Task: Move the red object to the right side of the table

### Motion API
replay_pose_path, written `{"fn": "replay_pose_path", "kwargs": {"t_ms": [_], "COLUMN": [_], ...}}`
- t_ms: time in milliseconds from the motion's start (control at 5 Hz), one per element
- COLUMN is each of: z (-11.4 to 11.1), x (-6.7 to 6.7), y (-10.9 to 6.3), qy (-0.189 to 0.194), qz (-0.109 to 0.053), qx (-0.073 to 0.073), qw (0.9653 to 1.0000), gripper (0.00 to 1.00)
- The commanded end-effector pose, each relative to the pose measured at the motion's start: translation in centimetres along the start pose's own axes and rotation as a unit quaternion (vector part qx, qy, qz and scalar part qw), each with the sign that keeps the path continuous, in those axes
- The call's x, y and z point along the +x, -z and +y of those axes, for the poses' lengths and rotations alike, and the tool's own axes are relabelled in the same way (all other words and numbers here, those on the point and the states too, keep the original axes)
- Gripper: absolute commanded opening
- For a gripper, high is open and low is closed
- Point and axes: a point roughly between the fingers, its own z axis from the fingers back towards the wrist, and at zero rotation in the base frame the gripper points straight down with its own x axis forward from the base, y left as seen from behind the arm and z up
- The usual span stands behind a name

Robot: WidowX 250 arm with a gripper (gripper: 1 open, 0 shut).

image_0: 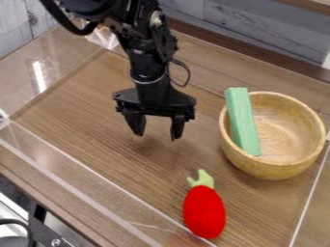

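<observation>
My hand (pixel 153 123) hangs over the middle-left part of the surface (pixel 77 116), pointing straight down, with its fingers spread wide and nothing between them. It holds nothing. The fingertips are close above the wood, over a bare place.

To the right and nearer to the camera lies the red object (pixel 204 208), a small plush strawberry with a green leafy top. It lies on its side near the front clear wall (pixel 77 169), with the leaves pointing away from the camera. It is well apart from my hand, and nothing stands between us.

Further to the right stands a round wooden bowl (pixel 287 145), and a green block (pixel 241 120) leans on its left rim, with one end inside the bowl. Neither of them belongs to my task.

I judge that I am in the approach step: the toy is not yet reached, not yet grasped. The next move calls for bringing my open hand toward the front, until it is above the red body, then lowering so that the fingers stand on both sides of it, and closing softly, because the plush will give way. After that I must carry it toward the right side. The bowl takes much room there, so I should choose a free place on the wood beside it and keep away from the leaning block.
</observation>
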Motion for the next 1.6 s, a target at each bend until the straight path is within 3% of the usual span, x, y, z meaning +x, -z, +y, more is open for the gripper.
{"fn": "replay_pose_path", "kwargs": {"t_ms": [0, 600, 1000, 1400], "z": [-0.8, -3.0, -3.9, -4.1], "x": [-0.2, -2.3, -4.6, -6.3], "y": [-1.3, -2.2, -1.6, -0.6], "qy": [0.010, 0.085, 0.141, 0.169], "qz": [-0.022, 0.009, 0.029, 0.040], "qx": [-0.010, -0.021, -0.027, -0.033], "qw": [0.9997, 0.9961, 0.9891, 0.9843], "gripper": [1.00, 1.00, 1.00, 1.00]}}
